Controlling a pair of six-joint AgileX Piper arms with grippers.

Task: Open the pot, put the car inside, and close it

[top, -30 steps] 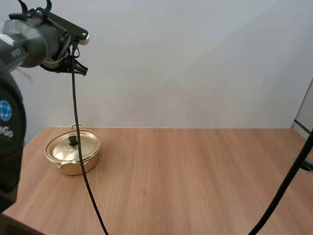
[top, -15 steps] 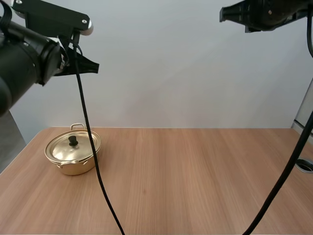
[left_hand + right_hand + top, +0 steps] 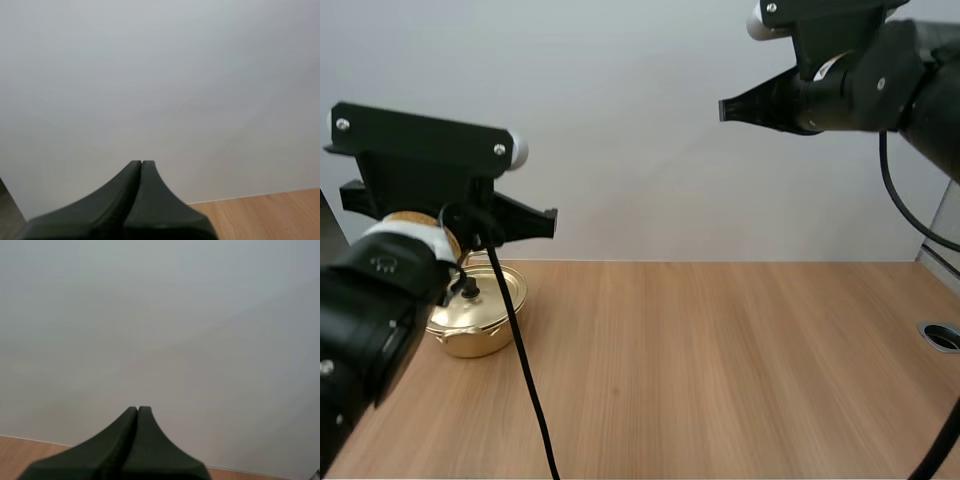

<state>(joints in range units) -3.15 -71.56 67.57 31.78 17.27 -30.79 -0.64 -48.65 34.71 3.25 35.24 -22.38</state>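
Tabletop [image 3: 720, 360] of light brown wood carried the round gold-coloured metal pot [image 3: 480, 325] near its far left corner, its lid [image 3: 508, 288] on. My left hand [image 3: 548, 221] [image 3: 141, 164] hung in the air on that side, black fingers pressed together, empty. High at the right, my right hand [image 3: 725, 108] [image 3: 138, 410] was likewise closed, holding nothing.

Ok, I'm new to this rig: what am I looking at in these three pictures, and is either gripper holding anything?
This is a robot with two arms, each ending in a two-fingered gripper. The wide picture looks down over the wooden table from behind the arms. The other two come from cameras riding on the wrists. A gold pot stands at the table's left, with its lid on. The left gripper and right gripper are up in the air, fingers pressed shut, holding nothing.
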